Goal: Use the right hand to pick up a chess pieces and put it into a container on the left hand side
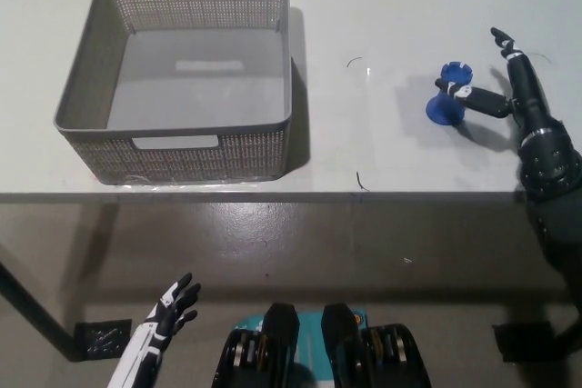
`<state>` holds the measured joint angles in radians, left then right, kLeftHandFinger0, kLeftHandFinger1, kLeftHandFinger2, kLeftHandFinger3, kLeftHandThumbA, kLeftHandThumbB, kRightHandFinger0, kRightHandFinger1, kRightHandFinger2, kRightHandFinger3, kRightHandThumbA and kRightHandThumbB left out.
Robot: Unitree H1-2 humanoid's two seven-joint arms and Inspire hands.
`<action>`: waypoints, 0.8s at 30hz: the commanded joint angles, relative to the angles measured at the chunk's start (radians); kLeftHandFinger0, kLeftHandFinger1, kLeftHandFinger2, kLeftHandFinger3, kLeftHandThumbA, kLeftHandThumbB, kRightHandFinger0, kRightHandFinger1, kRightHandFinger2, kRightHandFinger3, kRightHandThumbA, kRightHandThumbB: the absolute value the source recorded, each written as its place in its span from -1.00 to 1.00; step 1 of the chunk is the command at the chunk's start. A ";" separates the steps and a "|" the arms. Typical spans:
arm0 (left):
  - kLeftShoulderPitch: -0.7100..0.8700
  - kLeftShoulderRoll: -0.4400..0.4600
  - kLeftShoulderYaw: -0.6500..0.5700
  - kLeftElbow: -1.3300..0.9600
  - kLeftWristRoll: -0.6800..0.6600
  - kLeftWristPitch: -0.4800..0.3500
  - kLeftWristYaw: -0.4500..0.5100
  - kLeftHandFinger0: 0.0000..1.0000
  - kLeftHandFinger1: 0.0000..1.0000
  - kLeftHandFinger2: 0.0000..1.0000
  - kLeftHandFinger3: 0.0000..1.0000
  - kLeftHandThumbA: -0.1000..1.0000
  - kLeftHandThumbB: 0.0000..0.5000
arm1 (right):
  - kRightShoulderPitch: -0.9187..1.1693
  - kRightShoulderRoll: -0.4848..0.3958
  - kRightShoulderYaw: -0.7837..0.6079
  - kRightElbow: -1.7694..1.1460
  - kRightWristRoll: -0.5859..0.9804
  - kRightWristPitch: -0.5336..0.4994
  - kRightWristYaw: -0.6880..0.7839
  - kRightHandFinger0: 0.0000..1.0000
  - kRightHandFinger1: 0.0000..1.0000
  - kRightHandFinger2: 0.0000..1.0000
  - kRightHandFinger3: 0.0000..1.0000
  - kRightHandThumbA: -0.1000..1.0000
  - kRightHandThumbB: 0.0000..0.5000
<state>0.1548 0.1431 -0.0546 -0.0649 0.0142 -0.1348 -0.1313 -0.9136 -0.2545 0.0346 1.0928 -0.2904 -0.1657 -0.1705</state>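
The blue chess piece (447, 95) sits on the white table (382, 6) at the right of the frame, well apart from the gray basket (173, 120) at upper left. The black right hand (509, 88) is right beside it with fingers spread, one reaching over the piece's upper part, nothing gripped yet. The risk, I'd say, is that the finger nudges it over or rolls it toward the table edge before the grasp closes. The white left hand (173, 306) idles open at lower left, below the table.
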 commanded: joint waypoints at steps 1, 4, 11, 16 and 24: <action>-0.008 0.014 -0.013 0.000 0.001 -0.052 -0.020 1.00 1.00 1.00 1.00 1.00 0.00 | -0.085 -0.026 0.019 0.035 -0.007 -0.069 -0.051 1.00 1.00 1.00 1.00 0.98 0.61; -0.015 0.018 -0.018 0.013 0.007 -0.068 -0.022 1.00 1.00 1.00 1.00 1.00 -0.06 | -0.119 -0.020 0.042 0.090 -0.010 -0.076 -0.053 1.00 1.00 1.00 1.00 1.00 0.73; -0.034 0.024 -0.027 0.017 0.014 -0.064 -0.022 1.00 1.00 1.00 1.00 1.00 -0.05 | -0.159 -0.002 0.052 0.149 0.011 -0.091 -0.037 1.00 1.00 1.00 1.00 0.93 0.78; -0.042 0.027 -0.029 0.016 0.019 -0.060 -0.019 1.00 1.00 1.00 1.00 1.00 -0.11 | -0.175 0.019 0.067 0.173 0.007 -0.082 -0.038 1.00 1.00 1.00 1.00 0.98 0.86; -0.053 0.030 -0.029 0.008 0.021 -0.056 -0.019 1.00 1.00 1.00 1.00 1.00 -0.12 | -0.204 0.040 0.071 0.201 0.015 -0.059 -0.038 1.00 1.00 1.00 1.00 0.98 0.87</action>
<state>0.1146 0.1563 -0.0841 -0.0339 0.0317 -0.1524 -0.1389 -1.0375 -0.2150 0.0992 1.2897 -0.2880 -0.2020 -0.1887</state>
